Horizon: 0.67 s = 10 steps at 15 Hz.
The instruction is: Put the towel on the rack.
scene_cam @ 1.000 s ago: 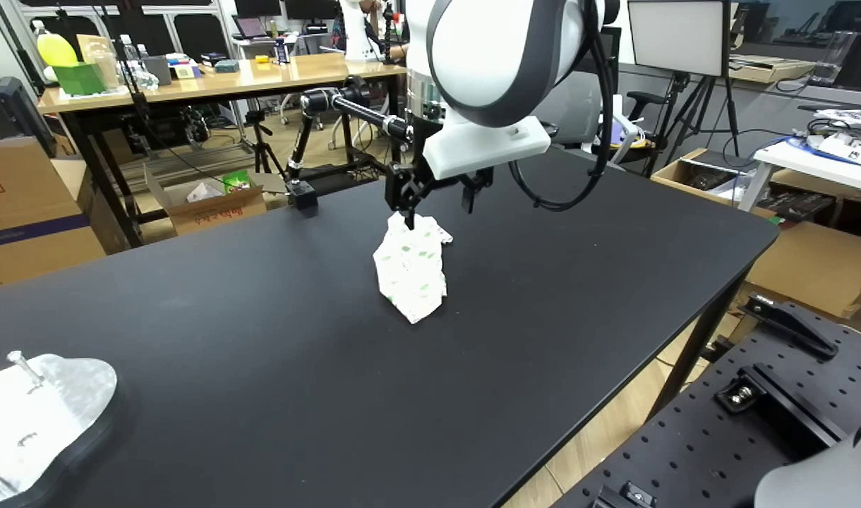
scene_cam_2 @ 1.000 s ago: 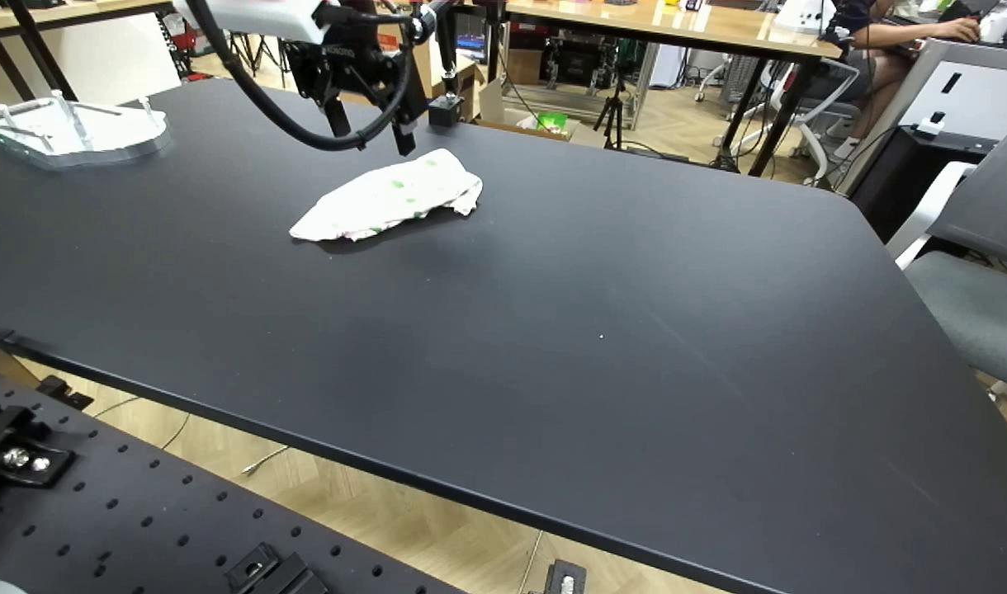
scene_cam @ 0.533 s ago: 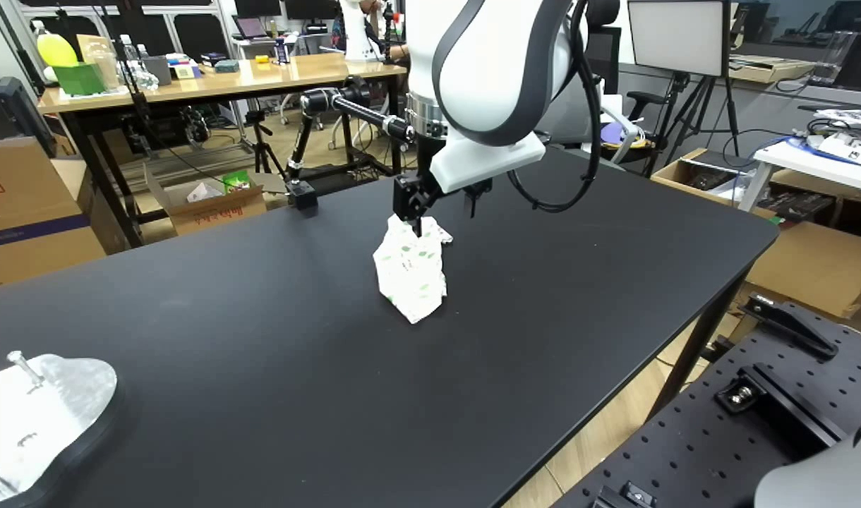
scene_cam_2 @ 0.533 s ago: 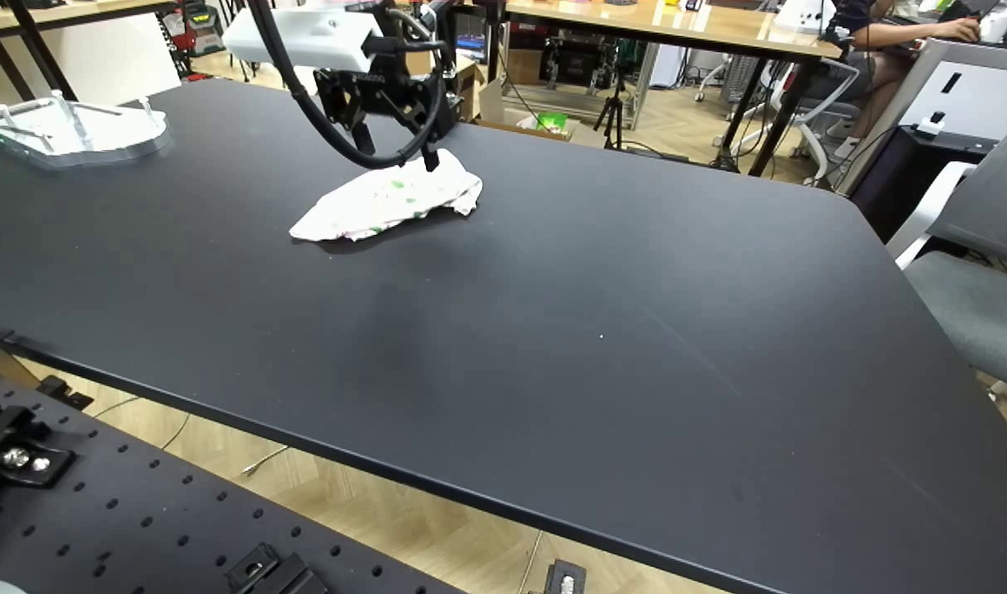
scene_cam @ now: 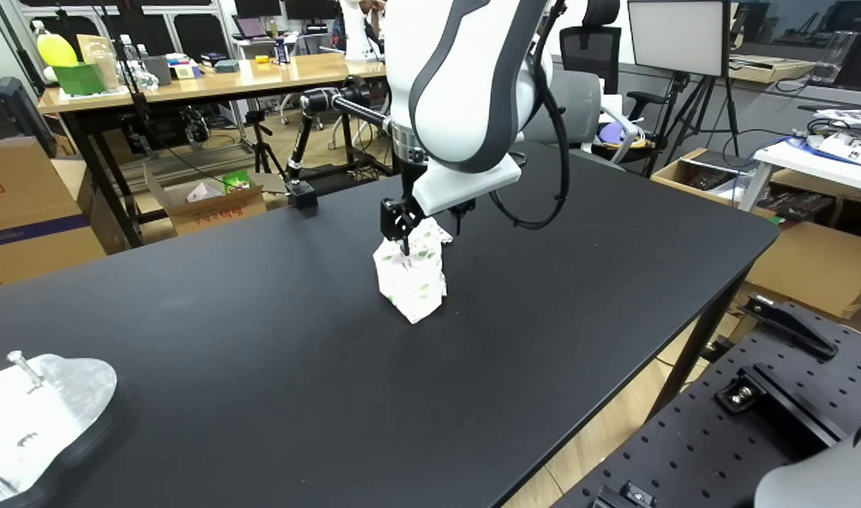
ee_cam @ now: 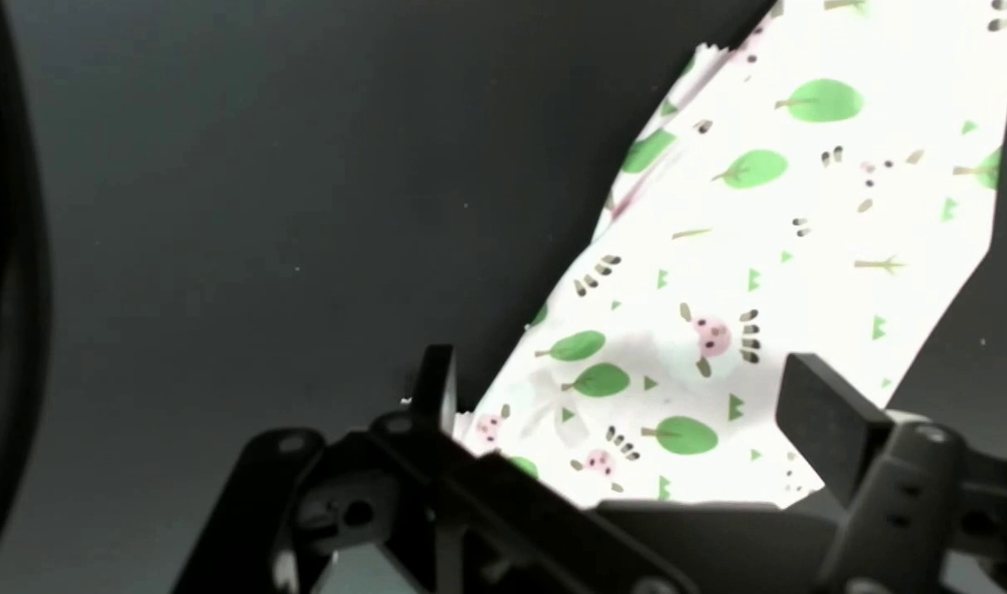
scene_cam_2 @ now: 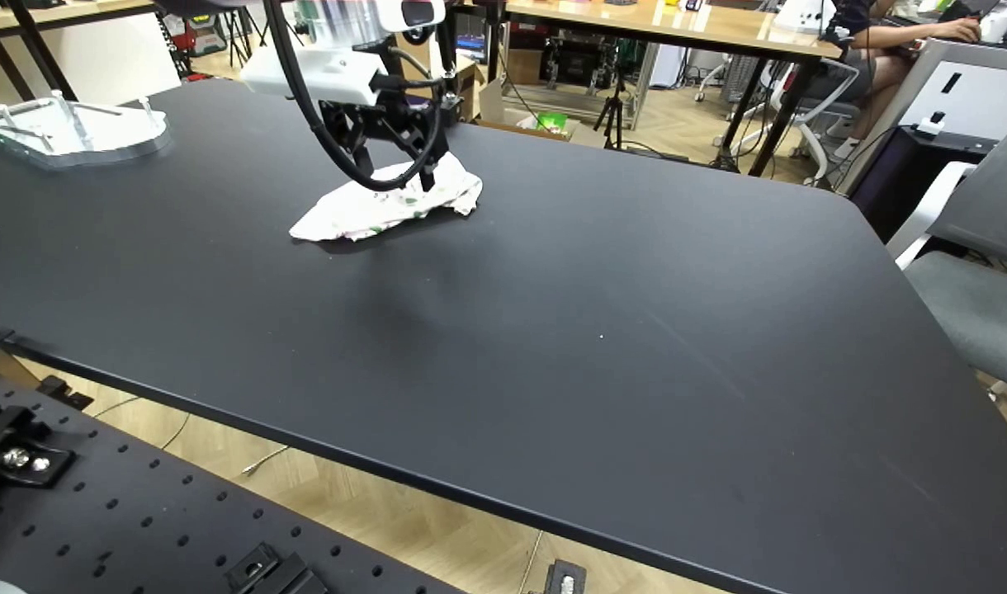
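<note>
A white towel with green leaf and pink face prints lies crumpled on the dark table in both exterior views. It also shows in the wrist view, running to the upper right. My gripper is open and empty, its fingers wide apart over the towel's near end. In both exterior views the gripper is low over the towel; whether the tips touch it I cannot tell. A white board with short pegs, seemingly the rack, lies on the table in both exterior views, well away from the towel.
A black jointed stand is fixed at the table's edge. A black cable loops beside the gripper. A perforated black plate lies beyond another table edge. A grey chair stands by the table's end.
My gripper has come down closer over the towel, still open. In an exterior view it has also shifted right. The towel and the pegged board have not moved.
</note>
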Each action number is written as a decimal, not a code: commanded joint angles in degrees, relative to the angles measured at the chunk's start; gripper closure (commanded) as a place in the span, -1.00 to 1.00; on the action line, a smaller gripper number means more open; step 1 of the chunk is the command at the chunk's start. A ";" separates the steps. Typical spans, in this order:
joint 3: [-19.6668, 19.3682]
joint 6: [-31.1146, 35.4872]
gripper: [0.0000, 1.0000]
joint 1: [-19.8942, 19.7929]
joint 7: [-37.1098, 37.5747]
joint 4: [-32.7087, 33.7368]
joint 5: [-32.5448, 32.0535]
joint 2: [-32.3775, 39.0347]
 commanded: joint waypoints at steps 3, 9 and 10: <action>-1.88 -0.42 -0.49 3.05 -4.65 2.18 7.26 2.37; 3.02 -2.77 0.17 -0.17 -18.65 2.57 24.09 3.33; 3.44 -3.23 0.33 -0.44 -20.16 2.66 25.74 3.38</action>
